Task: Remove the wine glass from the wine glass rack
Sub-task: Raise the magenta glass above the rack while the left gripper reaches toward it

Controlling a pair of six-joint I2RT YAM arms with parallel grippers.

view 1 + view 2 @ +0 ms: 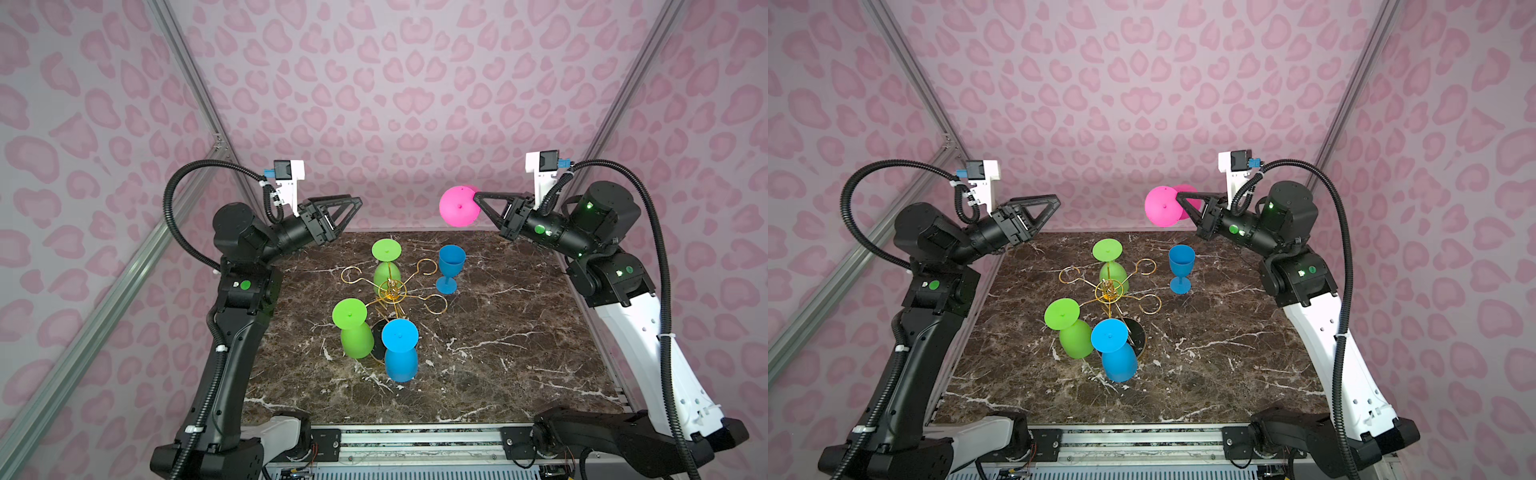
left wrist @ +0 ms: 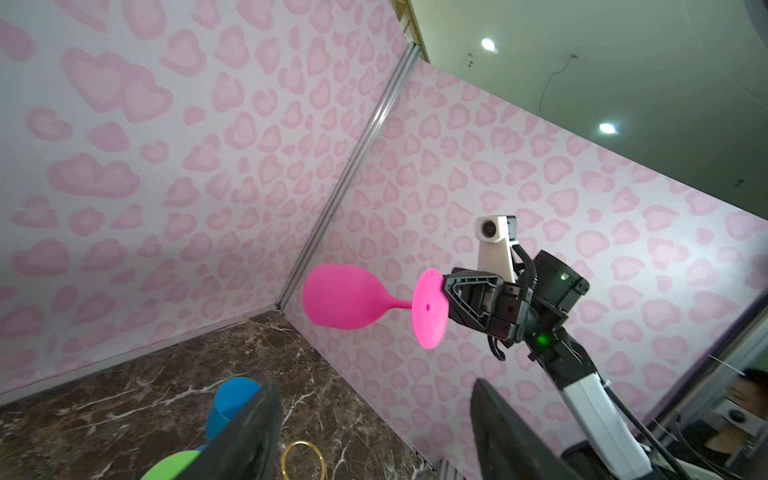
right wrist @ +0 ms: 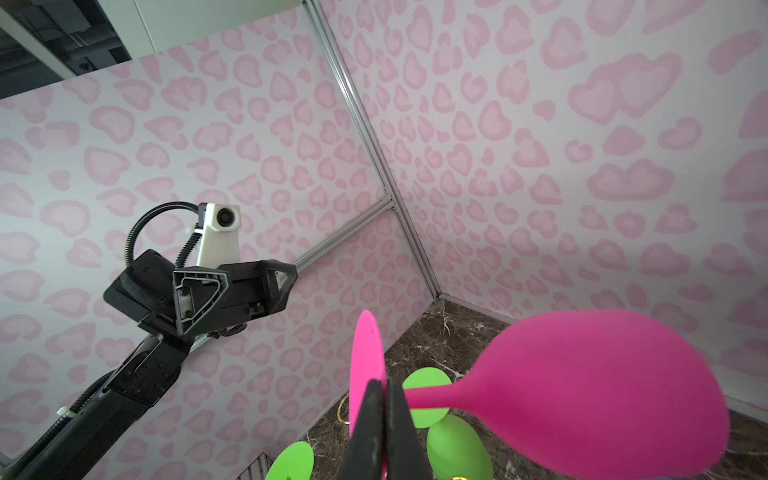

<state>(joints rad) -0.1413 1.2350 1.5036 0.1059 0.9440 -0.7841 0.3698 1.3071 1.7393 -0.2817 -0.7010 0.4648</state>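
Right wrist view: right pincer (image 3: 384,386) clenched on the foot disc of the matte pink wine glass (image 3: 582,395), seemingly light, stiff, slippery; the stem looks a surer hold. Left pincer (image 3: 245,291) gapes empty.

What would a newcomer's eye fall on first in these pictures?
The pink wine glass, held sideways in the air over the far right of the marble table, the right gripper shut on the edge of its foot. Then the gold wine glass rack mid-table, with a far green glass, a near green glass and a blue glass hanging upside down from it, and a second blue glass standing upright beside it.
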